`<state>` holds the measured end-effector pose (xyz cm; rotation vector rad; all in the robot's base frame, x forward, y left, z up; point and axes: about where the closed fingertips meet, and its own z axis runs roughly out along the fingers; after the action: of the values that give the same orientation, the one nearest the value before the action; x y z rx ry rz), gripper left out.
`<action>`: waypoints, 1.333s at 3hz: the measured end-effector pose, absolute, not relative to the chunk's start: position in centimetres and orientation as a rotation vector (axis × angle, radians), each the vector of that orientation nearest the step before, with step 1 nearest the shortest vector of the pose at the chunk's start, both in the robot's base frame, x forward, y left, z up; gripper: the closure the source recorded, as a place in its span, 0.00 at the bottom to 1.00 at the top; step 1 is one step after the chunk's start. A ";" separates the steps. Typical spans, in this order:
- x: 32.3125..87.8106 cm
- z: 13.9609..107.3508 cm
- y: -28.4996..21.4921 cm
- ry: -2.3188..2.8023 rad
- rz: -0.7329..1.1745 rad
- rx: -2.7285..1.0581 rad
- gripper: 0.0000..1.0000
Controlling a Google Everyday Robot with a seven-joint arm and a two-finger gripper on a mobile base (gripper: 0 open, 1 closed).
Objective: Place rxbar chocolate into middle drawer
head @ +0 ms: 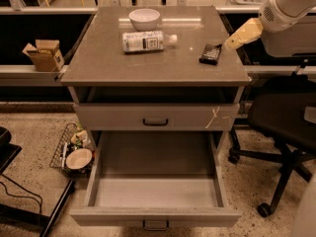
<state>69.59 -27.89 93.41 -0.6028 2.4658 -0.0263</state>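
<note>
Near tabletop (148,68) edge, tool (230,44) just beside rxbar chocolate (210,54), bottle (145,41), bowl (144,19) apart

Lighting's warm and kinda dim overall, and it looks like it comes from overhead. The tabletop (123,65) gets most of it, with a pale streak of glare behind the bowl (144,18), and the bottle (145,41) label is nearly blown out. The gripper (232,42) hangs at the table's right edge, just beside the rxbar chocolate (210,53). It glows bright yellowish while the bar reads almost pure black. Deep shadow fills the gap under the tabletop. The open middle drawer (155,215) is softly lit inside, darker toward the back. The chair (286,117) sinks into black.
</note>
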 end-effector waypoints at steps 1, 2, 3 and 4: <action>69.6 93.1 -27.9 2.495 0.007 -0.501 0.00; 71.4 93.1 -27.3 2.484 0.033 -0.444 0.00; 75.1 92.8 -25.3 2.499 0.088 -0.319 0.00; 79.6 91.2 -22.7 2.571 0.080 -0.114 0.00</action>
<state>79.64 -22.74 91.21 -0.1141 2.5713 0.0797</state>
